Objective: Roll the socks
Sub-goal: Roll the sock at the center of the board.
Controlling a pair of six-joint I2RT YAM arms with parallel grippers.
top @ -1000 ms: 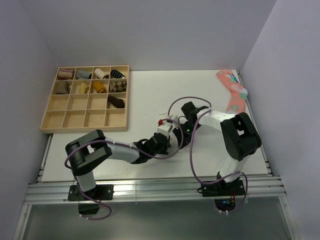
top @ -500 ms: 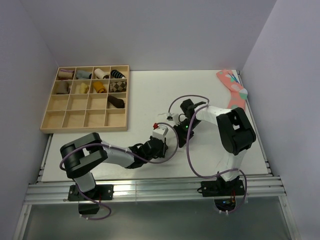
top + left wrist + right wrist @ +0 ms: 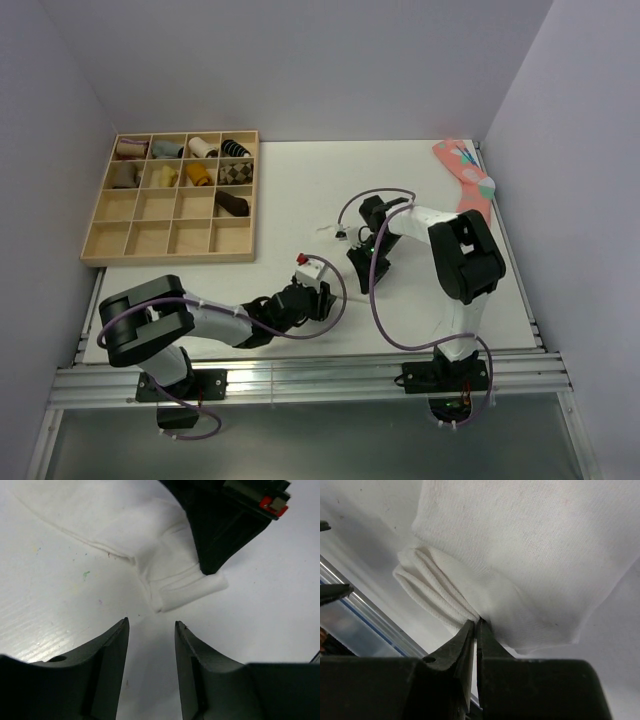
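Two grippers are seen close together near the middle of the table (image 3: 290, 190) in the top view. The socks (image 3: 150, 540), plain white and flat, are spread across the upper half of the left wrist view, with a folded, thicker end lying just right of centre. That end is pressed by the dark tip of the right gripper (image 3: 476, 623), which enters from the upper right of that view. In the right wrist view its fingers are drawn together with barely a slit between them. A bunch of layered white folds is pinched at their tips, low in the middle of the frame, and the rest of the fabric is spread over the upper right.

The left gripper (image 3: 151, 626) is seen at the bottom of its own view. Its fingers are parted by a moderate gap with only bare table between them, just short of the folded end and not touching it.

A wooden tray (image 3: 100, 238) is set at the upper left of the top view, with sock rolls (image 3: 200, 147) kept in its upper compartments. A coral-pink sock (image 3: 463, 180) is laid at the upper right, well apart from the grippers.
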